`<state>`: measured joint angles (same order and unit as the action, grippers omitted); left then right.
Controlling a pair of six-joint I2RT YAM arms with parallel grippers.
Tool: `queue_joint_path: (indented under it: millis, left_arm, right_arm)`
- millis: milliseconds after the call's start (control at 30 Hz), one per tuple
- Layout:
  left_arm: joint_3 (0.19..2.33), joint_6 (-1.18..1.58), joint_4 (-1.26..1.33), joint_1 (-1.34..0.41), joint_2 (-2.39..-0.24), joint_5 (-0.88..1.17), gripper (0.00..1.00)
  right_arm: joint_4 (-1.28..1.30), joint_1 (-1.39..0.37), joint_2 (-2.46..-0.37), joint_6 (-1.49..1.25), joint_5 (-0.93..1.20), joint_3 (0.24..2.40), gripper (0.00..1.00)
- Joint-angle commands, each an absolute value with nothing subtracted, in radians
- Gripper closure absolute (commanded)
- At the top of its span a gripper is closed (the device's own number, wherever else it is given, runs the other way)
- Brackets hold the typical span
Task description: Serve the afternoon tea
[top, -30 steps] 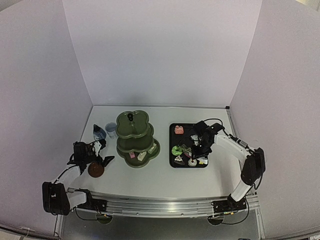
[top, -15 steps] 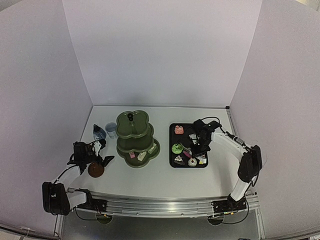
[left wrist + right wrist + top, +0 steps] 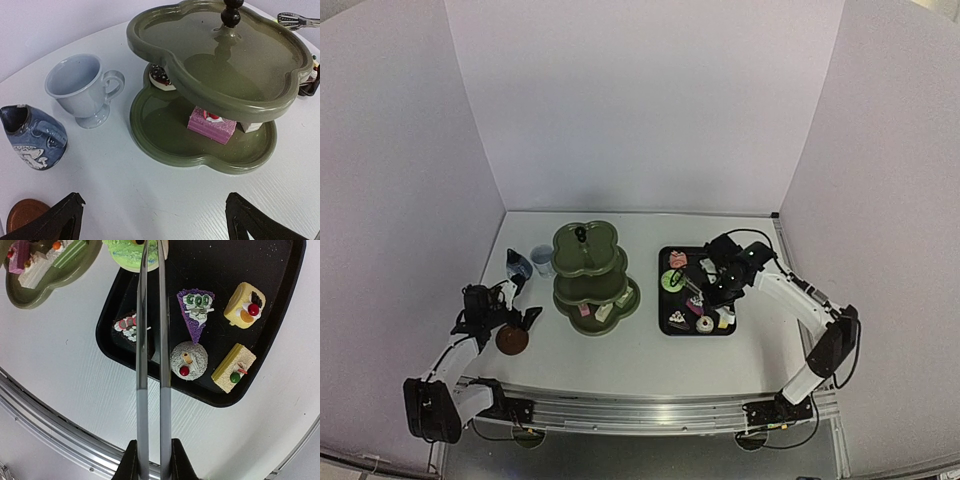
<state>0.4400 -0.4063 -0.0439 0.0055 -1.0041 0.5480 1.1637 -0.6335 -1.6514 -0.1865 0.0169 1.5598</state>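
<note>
The dark green tiered stand (image 3: 588,262) stands mid-table with a pink pastry (image 3: 211,122) and a few others on its lower tier. Left of it are the white cup (image 3: 82,87) and the small blue jug (image 3: 32,135). My right gripper (image 3: 152,460) is shut on the metal tongs (image 3: 150,340). The tongs' tips pinch a round green pastry (image 3: 132,247) over the black tray's (image 3: 270,270) left side. Several pastries lie on the tray, among them a purple wedge (image 3: 196,310). My left gripper (image 3: 155,220) hangs open and empty over the table to the left of the stand.
A brown disc (image 3: 511,340) lies on the table by my left gripper. White walls close in the table at the back and both sides. A metal rail (image 3: 60,430) runs along the near edge. Bare table lies between stand (image 3: 30,290) and tray.
The tongs have closed on the green pastry and carried it up and toward the tray's back left. My left arm has shifted only slightly.
</note>
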Motion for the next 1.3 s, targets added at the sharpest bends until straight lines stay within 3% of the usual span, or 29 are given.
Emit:
queue_joint_path:
  millis: [0, 267, 533, 833, 1033, 1267]
  left_arm:
    - [0.505, -0.362, -0.174, 0.003, -0.924, 0.431, 0.0]
    - [0.503, -0.302, -0.269, 0.074, -0.782, 0.405, 0.0]
    - [0.493, -0.236, -0.252, 0.118, -0.679, 0.354, 0.0]
    - [0.519, -0.156, -0.227, 0.118, -0.75, 0.308, 0.0]
    - [0.515, -0.141, -0.195, 0.101, -0.744, 0.224, 0.0]
    - [0.512, -0.126, -0.189, 0.062, -0.725, 0.254, 0.0]
  right_arm:
    - [1.162, -0.708, -1.523, -0.215, 0.019, 1.527, 1.0]
    - [1.104, -0.981, -1.442, -0.27, 0.029, 1.465, 1.0]
    - [0.883, -1.242, -1.712, -0.297, -0.022, 1.609, 1.0]
    - [0.787, -1.278, -2.194, -0.352, -0.157, 2.066, 1.0]
    - [0.781, -1.279, -2.357, -0.42, -0.309, 2.248, 1.0]
    - [0.776, -1.279, -2.446, -0.483, -0.447, 2.321, 1.0]
